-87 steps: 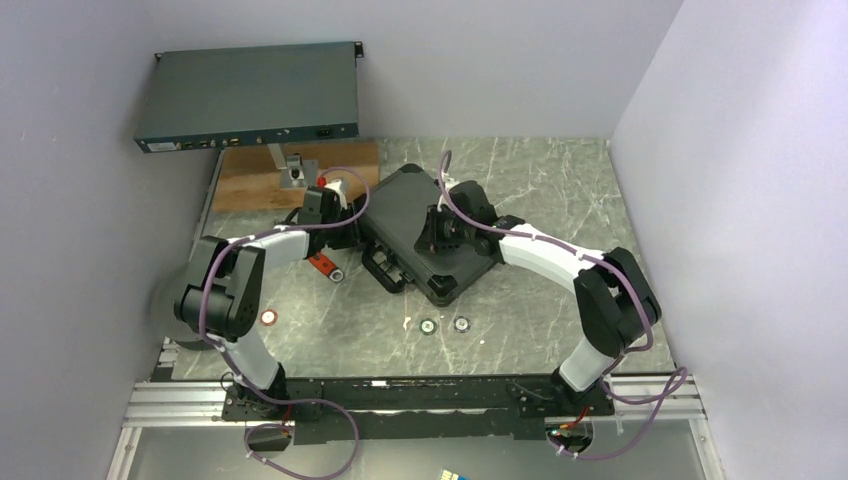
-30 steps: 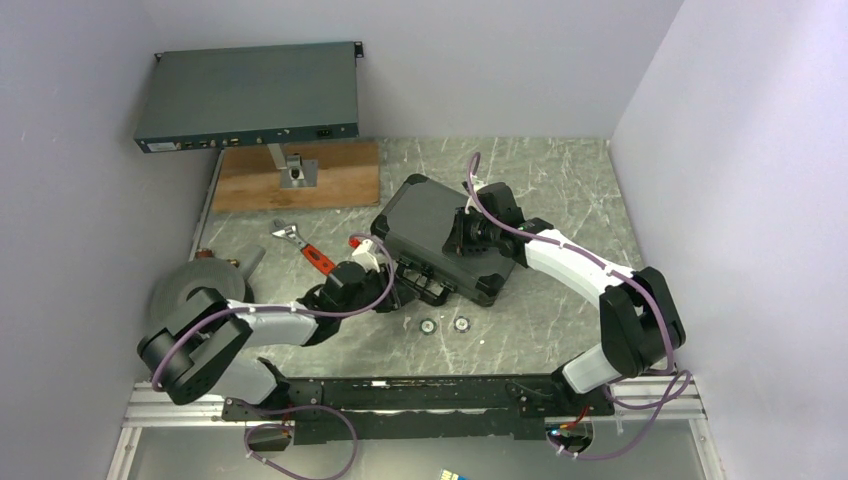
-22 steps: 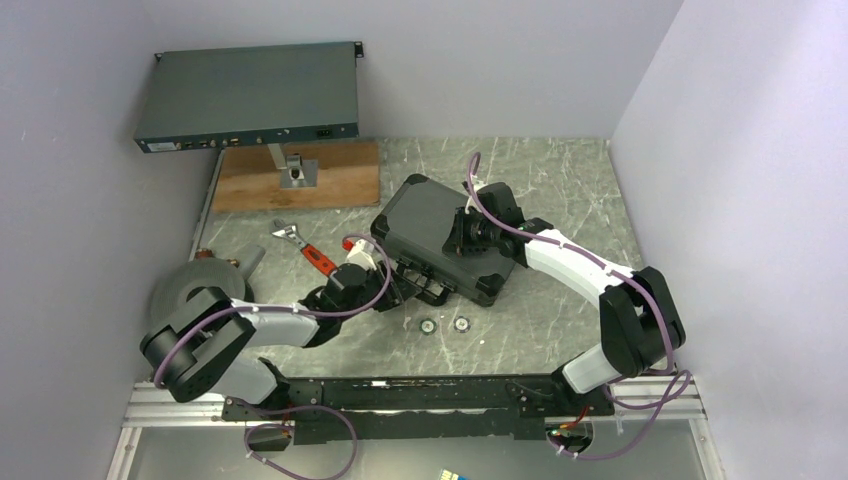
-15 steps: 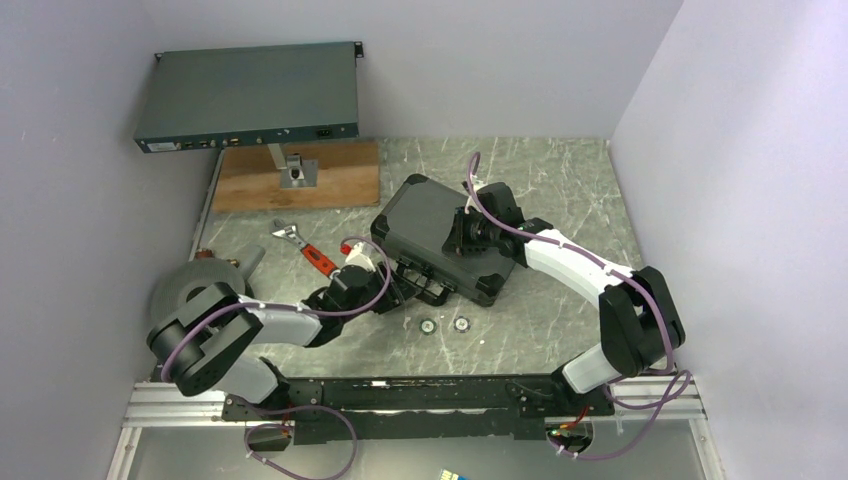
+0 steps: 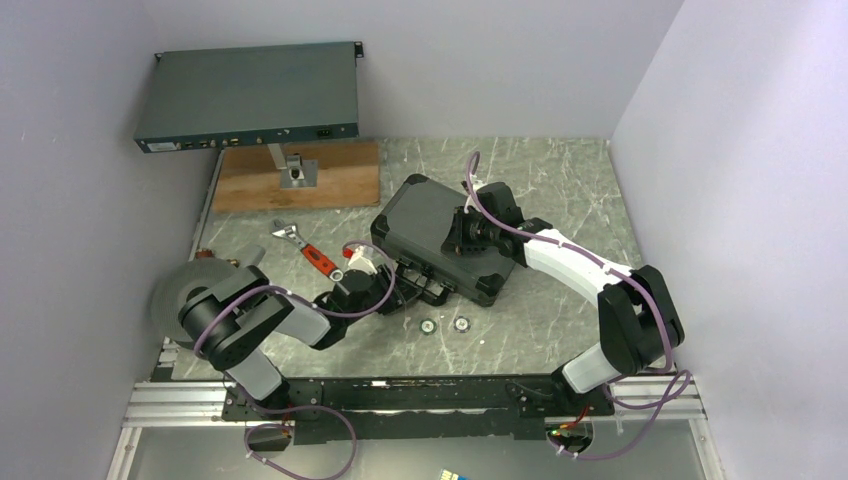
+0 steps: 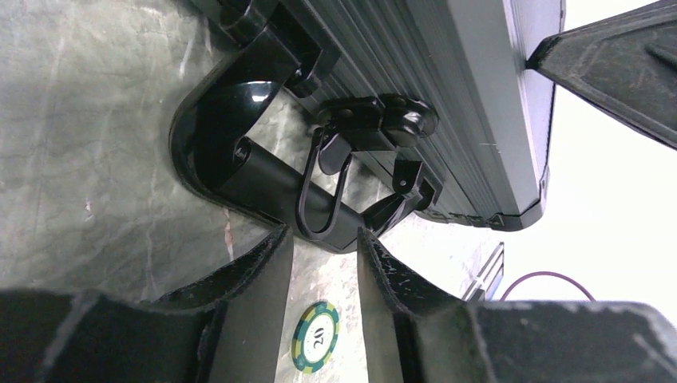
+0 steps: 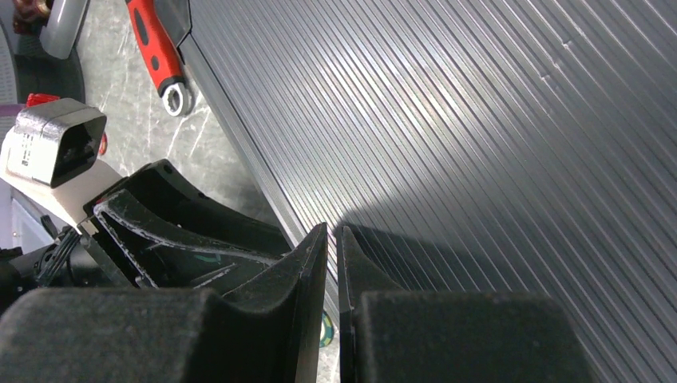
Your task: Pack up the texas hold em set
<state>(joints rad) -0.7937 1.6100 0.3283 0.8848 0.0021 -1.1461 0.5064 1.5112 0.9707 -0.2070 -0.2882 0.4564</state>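
- L gripper (image 6: 323, 247): fingers part-open and holding nothing. It's low at the case's near edge, with the latch's wire loop (image 6: 323, 195) in line w/ the gap but not yet touched.
- R gripper (image 7: 331, 231): pads nearly together w/ only a thin slit and nothing between. The tips sit at the case's ribbed lid, looking like a press-down, though contact can't be confirmed.
- Hard case (image 5: 432, 222): black, lid down, lying flat at an angle mid-table. The R arm reaches over its right side and the L arm is at its near-left edge.
- Carry handle (image 6: 231, 144): glossy black, folded flat on the table off the case's near edge, with the latch between its two ends.
- Latch (image 6: 375, 120): the loop hangs loose below it, so it looks unhooked. Probably the step in hand is fastening it.
- Two poker chips (image 5: 428, 325) (image 5: 461, 323): on the table just in front of the case, still outside it. The wrist view shows a green/yellow one marked 20 (image 6: 315, 339).
- Doing it well:
  - Keep the R tips pushing the lid so the seam stays shut.
  - Bring the L fingers straight in, catch the loop only and not the handle, then flip it over its hook.
  - Risk: the case may slide away if pushed sideways.
  - IMO the chips need to go in before the final latching.
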